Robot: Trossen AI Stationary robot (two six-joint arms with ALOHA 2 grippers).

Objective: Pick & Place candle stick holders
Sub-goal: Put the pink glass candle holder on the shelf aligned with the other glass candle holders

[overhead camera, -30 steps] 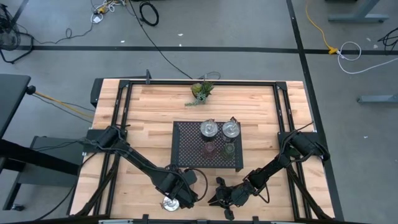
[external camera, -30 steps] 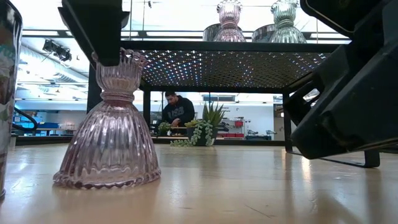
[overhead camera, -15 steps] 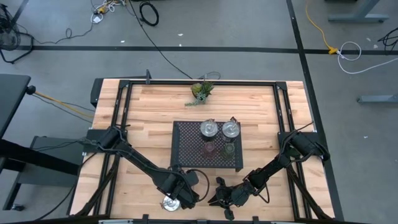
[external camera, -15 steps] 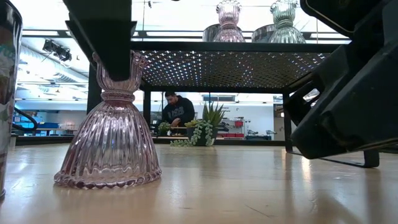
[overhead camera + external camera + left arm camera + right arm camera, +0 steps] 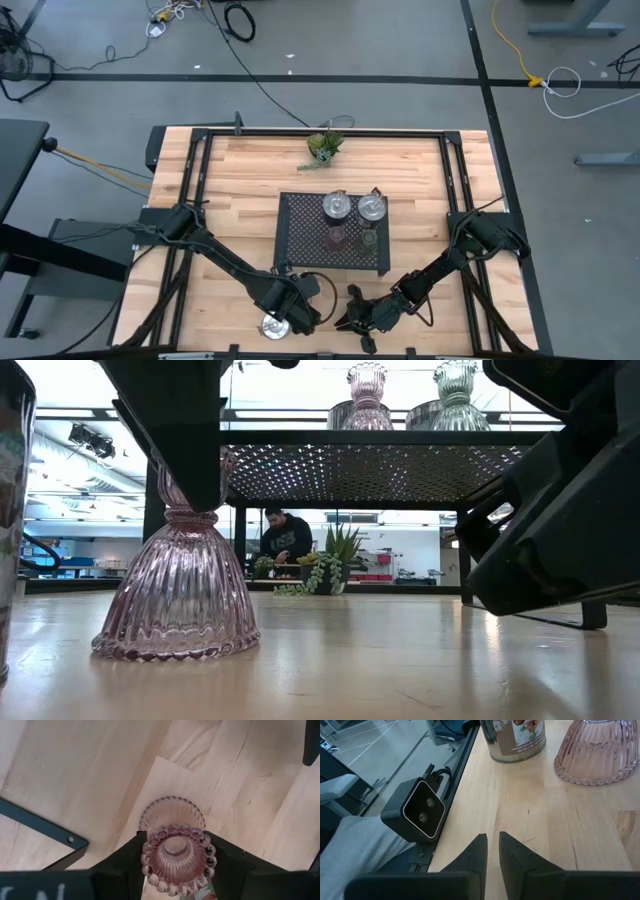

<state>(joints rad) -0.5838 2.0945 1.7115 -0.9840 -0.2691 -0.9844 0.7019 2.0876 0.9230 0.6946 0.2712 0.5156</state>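
Overhead, you see two holders and two tins already standing on the black mesh rack (image 5: 300,255) at mid tabletop: two silver tins (image 5: 337,207) (image 5: 372,207) on its far row, and a reddish holder (image 5: 338,238) and an olive one (image 5: 368,239) just in front of them. Judged from that, most of the placing is done.

One pink glass holder (image 5: 178,585) stands upright on the tabletop (image 5: 240,200) near the front edge, well apart from the rack. The left tool (image 5: 175,854) is over it, its two fingers (image 5: 122,862) set on either side of the beaded neck. In the left wrist view they look to be touching or all but touching the glass; whether the pinch is firm you cannot tell, and the base sits flat on the wood in the low view, so the lift has not begun.

The right tool (image 5: 491,851) waits low beside the left one near the front edge, fingers nearly pressed together around a thin gap, holding nothing. A printed tin (image 5: 515,740) stands next to the pink holder.

What remains, as a judgement: raise this holder, carry it to the rack, set it beside the others. A fourth holder is not visible anywhere.
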